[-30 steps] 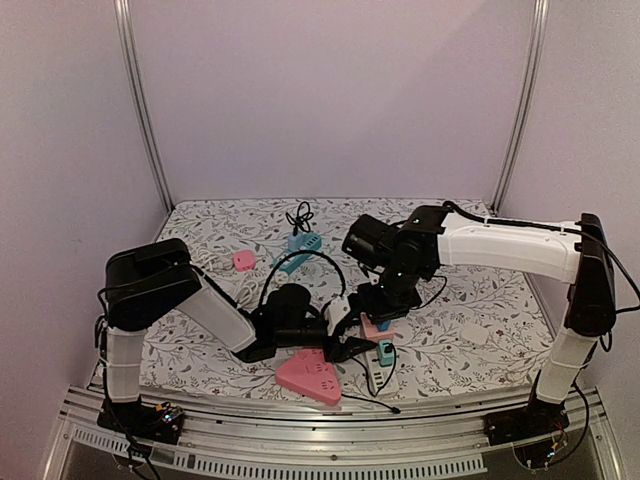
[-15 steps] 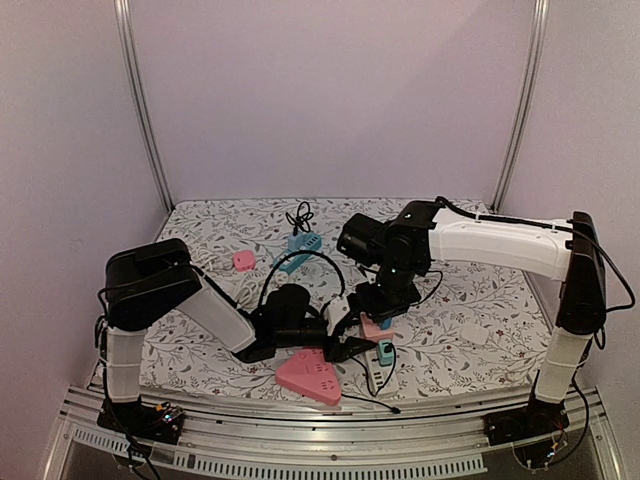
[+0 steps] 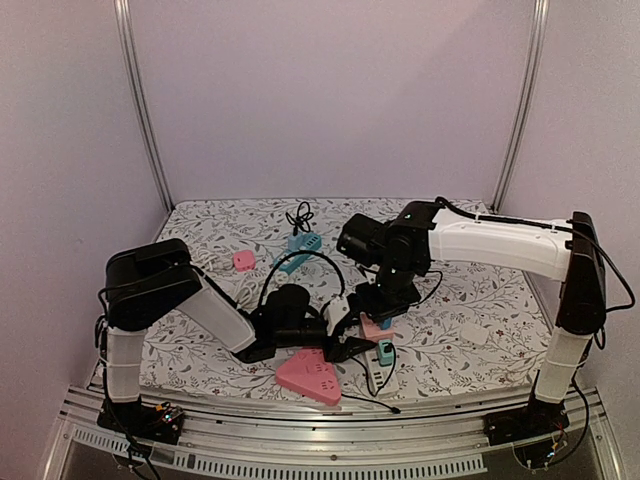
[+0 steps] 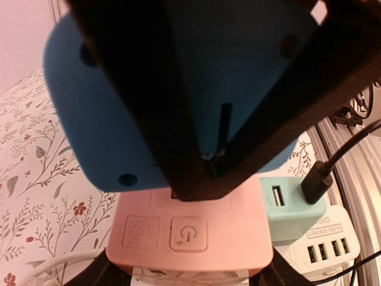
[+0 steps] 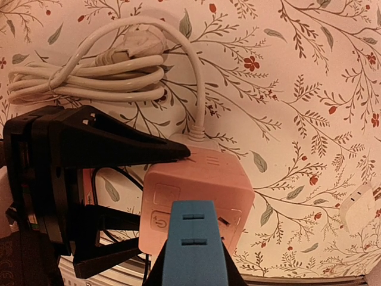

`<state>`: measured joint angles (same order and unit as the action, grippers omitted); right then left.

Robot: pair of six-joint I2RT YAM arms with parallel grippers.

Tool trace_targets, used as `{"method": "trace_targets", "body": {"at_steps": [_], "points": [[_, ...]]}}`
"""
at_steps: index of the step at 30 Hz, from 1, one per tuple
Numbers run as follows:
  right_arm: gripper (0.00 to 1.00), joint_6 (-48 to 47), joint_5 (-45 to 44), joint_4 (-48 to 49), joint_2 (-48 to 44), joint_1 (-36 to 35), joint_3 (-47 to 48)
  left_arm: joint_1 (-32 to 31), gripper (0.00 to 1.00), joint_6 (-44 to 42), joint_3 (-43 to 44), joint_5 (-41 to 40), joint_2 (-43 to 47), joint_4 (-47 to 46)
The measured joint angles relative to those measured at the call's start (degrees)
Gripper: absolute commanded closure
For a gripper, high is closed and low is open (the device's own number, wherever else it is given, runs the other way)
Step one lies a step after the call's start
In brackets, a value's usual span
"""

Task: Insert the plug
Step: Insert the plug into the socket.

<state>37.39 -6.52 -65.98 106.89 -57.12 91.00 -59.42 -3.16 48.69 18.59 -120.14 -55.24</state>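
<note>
A pink socket cube sits on a white power strip, with my left gripper shut on it from the left. In the right wrist view its black fingers flank the cube. My right gripper hangs right above the cube, shut on a blue plug. In the left wrist view the plug fills the top of the frame. It presses down against the cube's face, just above the power button. The prongs are hidden.
The white power strip also holds a teal USB adapter just in front of the cube. A pink triangular strip is near the front edge. A teal strip and a small pink block sit further back. A coiled white cable lies behind the cube.
The right arm has shifted slightly to the left over the cube with the plug. The left arm and the cube have not moved.
</note>
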Motion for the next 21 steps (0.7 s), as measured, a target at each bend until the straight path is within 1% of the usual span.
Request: {"method": "trace_targets", "body": {"at_steps": [5,14,21], "points": [[1.00,-0.1,-0.3,0.9,-0.5,-0.2,-0.9,0.0,1.00,0.0,0.0,0.0,0.0,-0.1],[1.00,-0.3,-0.7,-2.6,2.4,-0.2,2.4,0.1,1.00,0.3,0.0,0.4,-0.3,-0.7],[1.00,-0.3,0.2,-2.9,3.0,-0.6,3.0,0.1,1.00,0.3,0.0,0.4,-0.4,-0.8]]}}
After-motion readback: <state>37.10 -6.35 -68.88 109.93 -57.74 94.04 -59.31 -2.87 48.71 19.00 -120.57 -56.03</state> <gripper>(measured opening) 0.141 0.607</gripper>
